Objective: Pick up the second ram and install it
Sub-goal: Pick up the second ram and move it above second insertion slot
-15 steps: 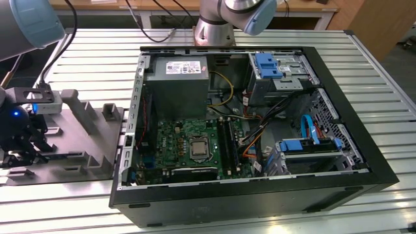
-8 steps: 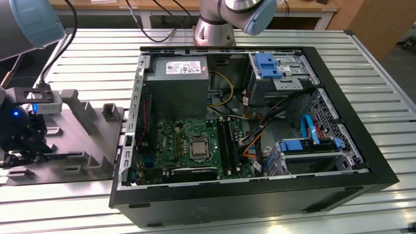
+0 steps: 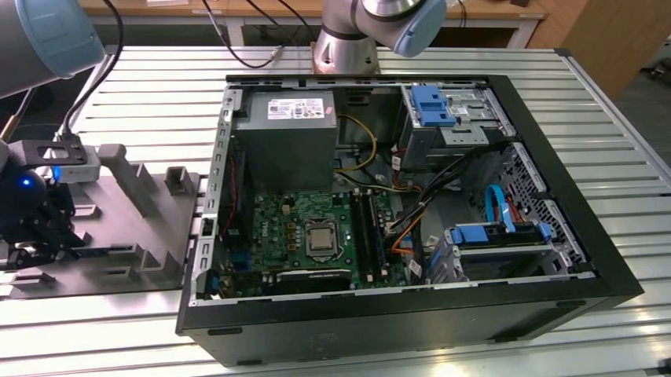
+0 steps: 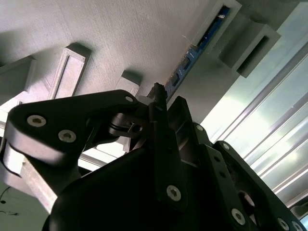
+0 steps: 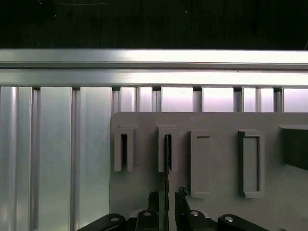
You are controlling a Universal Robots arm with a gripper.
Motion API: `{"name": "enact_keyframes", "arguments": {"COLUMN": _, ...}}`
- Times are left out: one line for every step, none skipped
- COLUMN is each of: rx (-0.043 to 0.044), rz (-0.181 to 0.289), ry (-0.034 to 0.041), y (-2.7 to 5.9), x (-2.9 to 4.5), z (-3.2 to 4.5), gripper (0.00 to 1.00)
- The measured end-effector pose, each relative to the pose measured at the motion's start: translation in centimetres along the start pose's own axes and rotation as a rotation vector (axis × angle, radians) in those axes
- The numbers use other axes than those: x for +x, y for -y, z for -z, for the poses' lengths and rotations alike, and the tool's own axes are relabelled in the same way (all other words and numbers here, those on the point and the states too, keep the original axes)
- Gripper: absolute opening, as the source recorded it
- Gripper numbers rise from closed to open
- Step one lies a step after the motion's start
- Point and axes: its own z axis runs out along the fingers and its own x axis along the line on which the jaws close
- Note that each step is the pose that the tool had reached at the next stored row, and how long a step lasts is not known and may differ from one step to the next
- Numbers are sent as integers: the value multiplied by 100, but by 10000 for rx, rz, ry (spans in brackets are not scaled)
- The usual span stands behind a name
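Grey holder tray (image 5: 221, 163) still has the RAM stick (image 5: 167, 159) slotted, gripper (image 5: 167, 204) fingers spread astride it, so you've got pickup and install left.

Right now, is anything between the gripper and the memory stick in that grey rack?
Nothing visible. In the first wrist view the open gripper straddles the ram stick standing in its grey rack slot.

Nothing legible — white label (image 3: 298, 108) on power supply (image 3: 283, 153), print unreadable
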Motion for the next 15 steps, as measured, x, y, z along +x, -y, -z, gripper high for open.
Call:
{"name": "enact_keyframes", "arguments": {"rx": -1, "rz": 27, "ry": 0, "y": 0, "x": 0, "z": 0, "gripper": 27}}
{"name": "enact_keyframes", "arguments": {"rx": 0, "rz": 36, "ry": 0, "y": 0, "x": 0, "z": 0, "gripper": 27}}
{"name": "enact_keyframes", "arguments": {"rx": 0, "rz": 38, "ry": 0, "y": 0, "x": 0, "z": 4, "gripper": 27}}
{"name": "enact_keyframes", "arguments": {"rx": -2, "rz": 40, "ry": -1, "y": 0, "x": 0, "z": 12, "gripper": 27}}
{"name": "enact_keyframes", "arguments": {"rx": -2, "rz": 41, "ry": -1, "y": 0, "x": 0, "z": 23, "gripper": 27}}
{"name": "enact_keyframes", "arguments": {"rx": -1, "rz": 41, "ry": 0, "y": 0, "x": 0, "z": 31, "gripper": 27}}
{"name": "enact_keyframes", "arguments": {"rx": -1, "rz": 41, "ry": 0, "y": 0, "x": 0, "z": 38, "gripper": 27}}
{"name": "enact_keyframes", "arguments": {"rx": 2, "rz": 41, "ry": 2, "y": 0, "x": -1, "z": 37, "gripper": 27}}
{"name": "enact_keyframes", "arguments": {"rx": 1, "rz": 41, "ry": 2, "y": 0, "x": -1, "z": 37, "gripper": 27}}
{"name": "enact_keyframes", "arguments": {"rx": 2, "rz": 41, "ry": 2, "y": 3, "x": -1, "z": 37, "gripper": 27}}
{"name": "enact_keyframes", "arguments": {"rx": -1, "rz": 41, "ry": -1, "y": 8, "x": 0, "z": 39, "gripper": 27}}
{"name": "enact_keyframes", "arguments": {"rx": 2, "rz": 41, "ry": 2, "y": 12, "x": -1, "z": 36, "gripper": 27}}
{"name": "enact_keyframes", "arguments": {"rx": 1, "rz": 41, "ry": 1, "y": 12, "x": -1, "z": 36, "gripper": 27}}
{"name": "enact_keyframes", "arguments": {"rx": 0, "rz": 41, "ry": 1, "y": 13, "x": 0, "z": 36, "gripper": 27}}
{"name": "enact_keyframes", "arguments": {"rx": 0, "rz": 42, "ry": 0, "y": 13, "x": 0, "z": 37, "gripper": 27}}
